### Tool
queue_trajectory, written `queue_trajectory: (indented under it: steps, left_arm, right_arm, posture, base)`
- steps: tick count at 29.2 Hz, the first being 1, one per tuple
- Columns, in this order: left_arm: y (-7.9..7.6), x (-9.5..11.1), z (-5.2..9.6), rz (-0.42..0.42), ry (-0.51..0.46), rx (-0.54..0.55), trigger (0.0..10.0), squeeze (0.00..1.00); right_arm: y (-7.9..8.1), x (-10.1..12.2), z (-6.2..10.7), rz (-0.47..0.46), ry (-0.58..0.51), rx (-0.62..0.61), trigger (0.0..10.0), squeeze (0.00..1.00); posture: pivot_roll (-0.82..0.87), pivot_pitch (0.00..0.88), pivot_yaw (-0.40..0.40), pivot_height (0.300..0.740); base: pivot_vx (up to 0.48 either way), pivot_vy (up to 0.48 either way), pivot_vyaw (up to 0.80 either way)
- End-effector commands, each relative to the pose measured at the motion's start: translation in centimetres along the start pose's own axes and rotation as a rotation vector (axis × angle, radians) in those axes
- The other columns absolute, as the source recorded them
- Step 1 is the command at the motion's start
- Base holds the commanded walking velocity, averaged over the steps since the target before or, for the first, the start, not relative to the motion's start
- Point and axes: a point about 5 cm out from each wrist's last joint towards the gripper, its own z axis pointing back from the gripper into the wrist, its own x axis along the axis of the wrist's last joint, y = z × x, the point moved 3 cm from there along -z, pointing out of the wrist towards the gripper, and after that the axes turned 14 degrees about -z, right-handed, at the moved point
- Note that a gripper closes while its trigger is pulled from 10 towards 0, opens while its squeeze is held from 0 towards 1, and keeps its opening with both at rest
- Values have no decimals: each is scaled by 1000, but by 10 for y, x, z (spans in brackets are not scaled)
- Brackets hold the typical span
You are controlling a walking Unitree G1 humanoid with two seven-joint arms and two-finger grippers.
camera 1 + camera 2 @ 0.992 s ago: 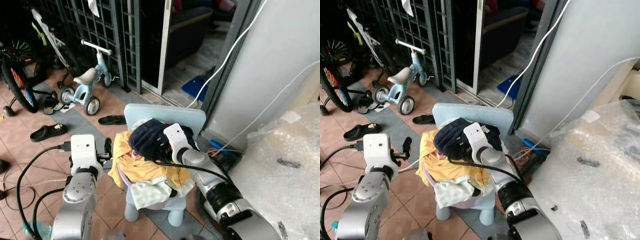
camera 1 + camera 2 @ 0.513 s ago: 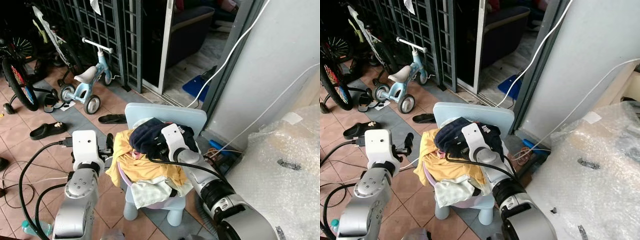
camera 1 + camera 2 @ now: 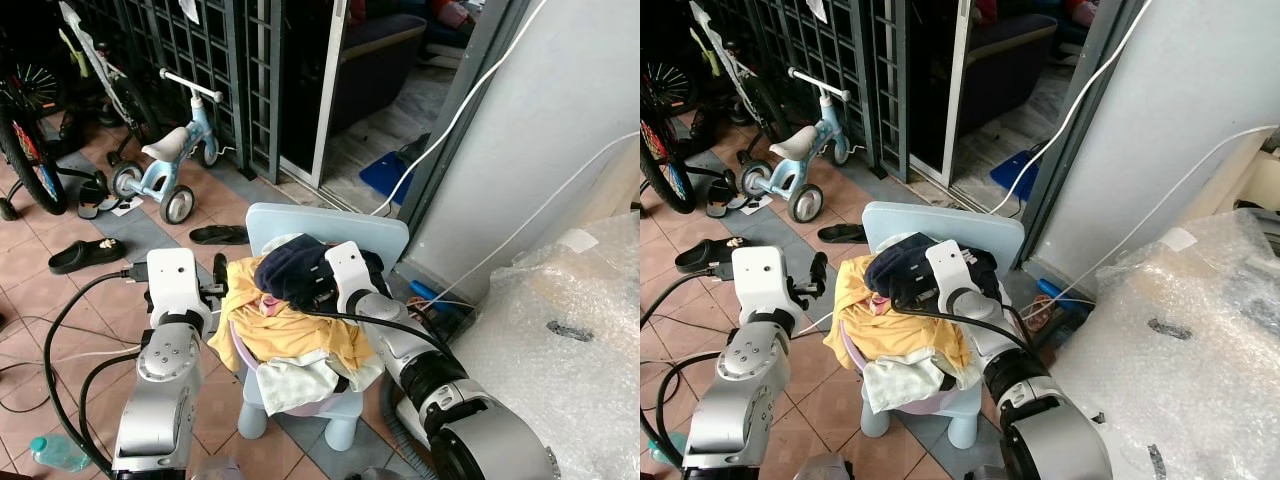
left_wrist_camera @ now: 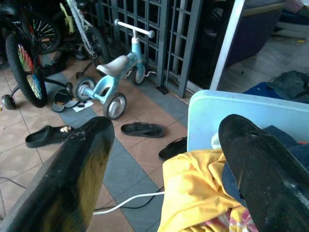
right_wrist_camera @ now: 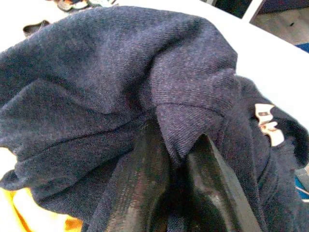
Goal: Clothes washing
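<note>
1. Navy sweater [image 3: 290, 274] tops clothes pile [image 3: 295, 345] on pale blue chair [image 3: 330, 228]; right gripper [image 3: 322, 285] sits in it, left gripper [image 3: 219, 272] just beside the seat's left edge.
2. Left wrist view: fingers [image 4: 87, 159] apart, nothing between, yellow garment [image 4: 198, 188] below.
3. Right wrist view: fingers [image 5: 147, 186] clamped on a sweater fold.

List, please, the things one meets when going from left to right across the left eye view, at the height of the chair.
Black sandal on the tiled floor → left end effector, open → yellow garment on the pale blue plastic chair → right end effector, shut on the dark navy knitted garment → clear bubble wrap sheet.
</note>
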Motion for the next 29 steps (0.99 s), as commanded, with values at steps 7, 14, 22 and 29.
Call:
queue_trajectory:
  steps: [7,14,22,29]
  left_arm:
    - [-4,-1,-7,1,-4,-8,10000,0]
    - [-5,-5,-8,0,-2,-16,10000,0]
    - [2,-6,-7,-4,-7,1,10000,0]
    - [5,-4,0,7,-50,-2,10000,0]
  right_arm:
    - [2,41,7,-34,-194,38,0,0]
    - [-5,60,22,-28,-320,55,0,0]
    - [-16,86,58,-47,-520,53,0,0]
    - [-34,86,112,-4,-635,-30,3294,0]
  posture:
    - [13,0,-67,740]
    - [6,0,-65,740]
    - [6,0,-63,740]
    - [-15,0,-46,740]
  base:
    - [0,0,0]
    - [0,0,0]
    - [0,0,0]
    - [0,0,0]
